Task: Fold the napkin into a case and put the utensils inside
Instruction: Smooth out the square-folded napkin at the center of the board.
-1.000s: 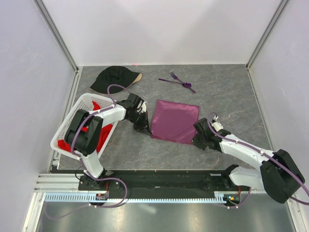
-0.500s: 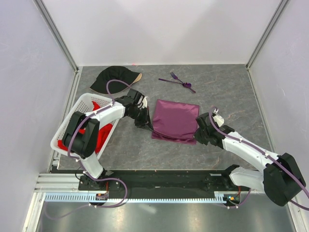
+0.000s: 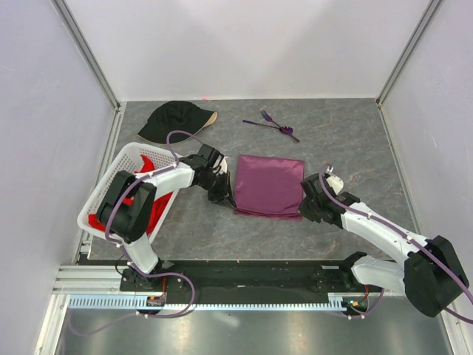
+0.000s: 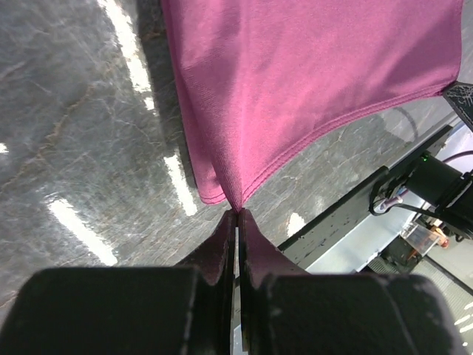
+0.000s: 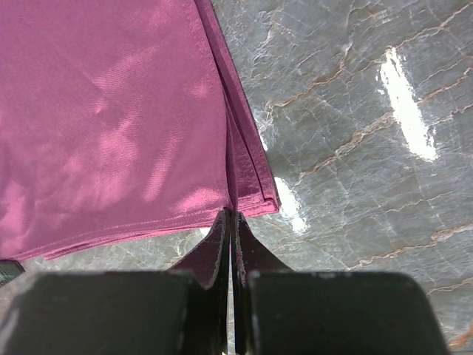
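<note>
napkin straightened; wrist views reveal pinched corners

Plum-purple napkin, purple utensils, black cap, white lattice basket, red cloth, grey marbled table

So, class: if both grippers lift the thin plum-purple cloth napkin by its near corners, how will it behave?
Probably floppy: the plum-purple cloth napkin puckers where the left gripper pinches its corner, so its middle should sag. Likely light: thin stacked edges show beside the right gripper. Its sheen suggests layers may slide.
</note>
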You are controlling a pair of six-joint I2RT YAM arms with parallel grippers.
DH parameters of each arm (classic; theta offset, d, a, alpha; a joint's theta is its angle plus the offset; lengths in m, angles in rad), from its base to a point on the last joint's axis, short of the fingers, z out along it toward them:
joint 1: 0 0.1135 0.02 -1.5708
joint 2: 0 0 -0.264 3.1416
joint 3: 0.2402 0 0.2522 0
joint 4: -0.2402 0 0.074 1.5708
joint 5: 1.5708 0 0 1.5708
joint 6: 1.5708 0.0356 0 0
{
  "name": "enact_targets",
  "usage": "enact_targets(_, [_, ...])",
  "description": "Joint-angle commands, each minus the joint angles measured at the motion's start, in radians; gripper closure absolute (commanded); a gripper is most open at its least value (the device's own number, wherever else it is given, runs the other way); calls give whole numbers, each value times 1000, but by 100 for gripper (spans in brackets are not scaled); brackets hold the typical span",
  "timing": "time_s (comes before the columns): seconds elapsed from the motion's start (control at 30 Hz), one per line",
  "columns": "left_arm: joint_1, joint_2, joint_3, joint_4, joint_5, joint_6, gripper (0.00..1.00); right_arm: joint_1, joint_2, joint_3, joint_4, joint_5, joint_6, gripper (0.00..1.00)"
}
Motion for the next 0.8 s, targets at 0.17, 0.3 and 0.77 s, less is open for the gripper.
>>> enact_targets(0.17, [-23, -2, -24, 71, 26, -52, 97, -3, 2, 51, -40, 52, -52, 100])
enact_targets(0.3, [-35, 4, -53, 94, 24, -66, 97, -5, -4, 2, -35, 62, -35, 100])
enact_targets(0.77, [-63, 6, -88, 131, 23, -91, 96, -3, 43, -4, -43, 102, -70, 100])
